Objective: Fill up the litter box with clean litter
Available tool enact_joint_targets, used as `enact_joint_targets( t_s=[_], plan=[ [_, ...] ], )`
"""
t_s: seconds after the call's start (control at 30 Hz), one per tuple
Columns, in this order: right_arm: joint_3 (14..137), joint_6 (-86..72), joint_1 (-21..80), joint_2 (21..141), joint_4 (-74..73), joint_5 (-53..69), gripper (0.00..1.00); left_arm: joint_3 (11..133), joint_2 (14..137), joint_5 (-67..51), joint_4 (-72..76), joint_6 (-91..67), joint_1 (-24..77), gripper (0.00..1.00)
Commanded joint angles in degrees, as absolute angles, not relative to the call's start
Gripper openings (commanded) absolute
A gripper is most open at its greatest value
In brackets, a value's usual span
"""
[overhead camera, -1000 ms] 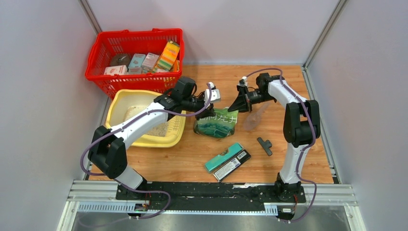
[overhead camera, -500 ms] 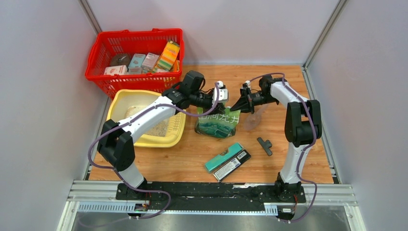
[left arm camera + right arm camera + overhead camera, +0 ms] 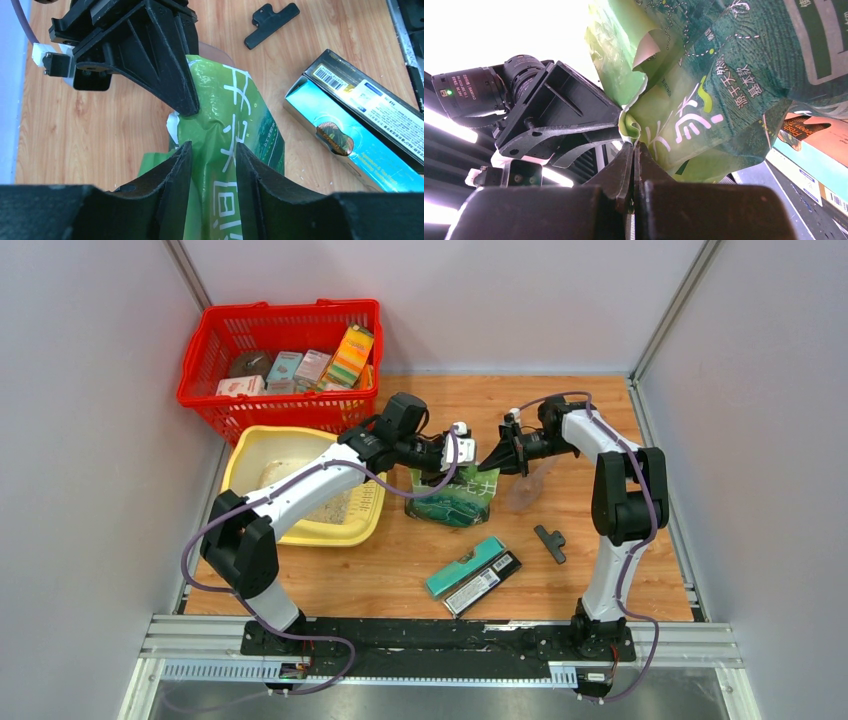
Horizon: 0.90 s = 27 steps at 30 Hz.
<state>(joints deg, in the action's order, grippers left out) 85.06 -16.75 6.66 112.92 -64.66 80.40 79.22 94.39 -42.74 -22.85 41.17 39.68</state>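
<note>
The pale-yellow litter box (image 3: 237, 454) lies at the left with some beige clean litter (image 3: 272, 476) inside. A green printed bag (image 3: 452, 498) stands on the table right of it. My left gripper (image 3: 458, 452) reaches over the box to the bag's top; in the left wrist view its jaws (image 3: 210, 150) are part open around a bunched fold of the bag (image 3: 235, 115). My right gripper (image 3: 487, 462) is shut on the bag's torn top edge, seen pinched in the right wrist view (image 3: 634, 147). The two grippers face each other, almost touching.
A red mesh basket (image 3: 280, 308) with boxes stands behind the litter box. A translucent scoop (image 3: 528, 485) lies right of the bag. A black clip (image 3: 549, 541) and a teal box (image 3: 466, 565) beside a black box (image 3: 485, 583) lie in front.
My left gripper has moved slightly right at the bag's top, staying at about the same height. My right gripper has shifted slightly, still pinching the bag's edge.
</note>
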Motion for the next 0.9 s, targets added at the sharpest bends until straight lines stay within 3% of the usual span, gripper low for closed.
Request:
enact_joint_targets(
  t_s=[0.0,0.33,0.47,0.6,0.73,0.77,0.87],
  plan=[
    [86.22,-17.32,6.68,109.07,-68.64,93.87,0.00,79.19,92.46,-39.13,-23.39,43.51,39.73,0.46],
    [85.78,-16.26,6.86,107.67,-68.20,93.87,0.00,80.42,93.42,-37.96,-28.03,41.65,38.41,0.44],
    [84.91,-19.05,6.86,108.02,-65.41,93.87,0.00,82.61,95.27,-41.48,-33.30,43.06,38.23,0.31],
    [83.24,-23.11,6.24,107.93,-62.32,93.87,0.00,83.76,96.59,-41.32,-36.30,42.55,38.32,0.10],
    [83.14,-24.52,3.88,107.76,-60.82,93.87,0.01,80.78,94.40,-38.86,-30.77,36.23,37.71,0.00],
    [86.28,-23.83,3.08,107.67,-59.69,93.78,0.17,80.16,93.87,-38.06,-29.02,33.95,37.53,0.00],
    [101.52,-2.72,-1.21,107.23,-70.06,86.71,0.37,78.05,92.03,-37.53,-26.73,30.33,37.27,0.00]
  ],
)
